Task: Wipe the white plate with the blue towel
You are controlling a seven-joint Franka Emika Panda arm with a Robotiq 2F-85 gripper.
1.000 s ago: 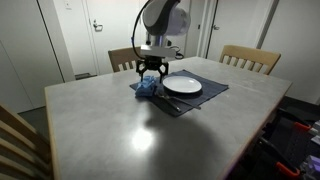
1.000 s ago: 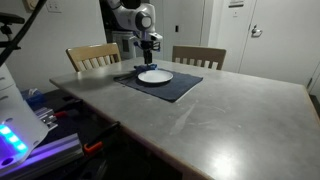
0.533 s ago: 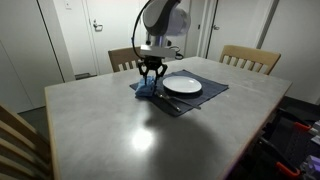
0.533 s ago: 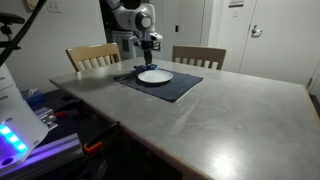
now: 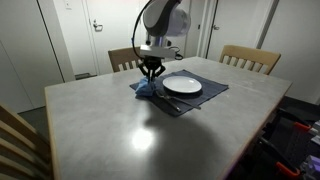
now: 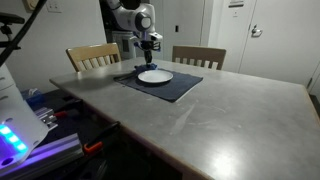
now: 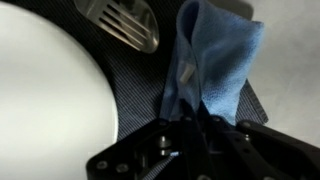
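The blue towel (image 5: 146, 89) lies crumpled on the dark placemat (image 5: 198, 99), just beside the white plate (image 5: 182, 85). My gripper (image 5: 151, 75) points straight down onto the towel with its fingers drawn together. In the wrist view the gripper (image 7: 190, 122) is shut on a raised fold of the blue towel (image 7: 216, 58), and the white plate (image 7: 50, 92) fills the left side. In an exterior view the plate (image 6: 154, 76) shows on the mat below the gripper (image 6: 147, 58); the towel is hard to make out there.
A metal fork (image 7: 125, 24) lies on the placemat (image 7: 138, 80) in front of the towel and next to the plate's rim. Wooden chairs (image 5: 250, 58) (image 5: 122, 58) stand at the table's far side. The grey table (image 5: 150, 135) stretches wide in front.
The jaws, open over the towel a second ago, have shut and pinched its fold. The arm has hardly moved.
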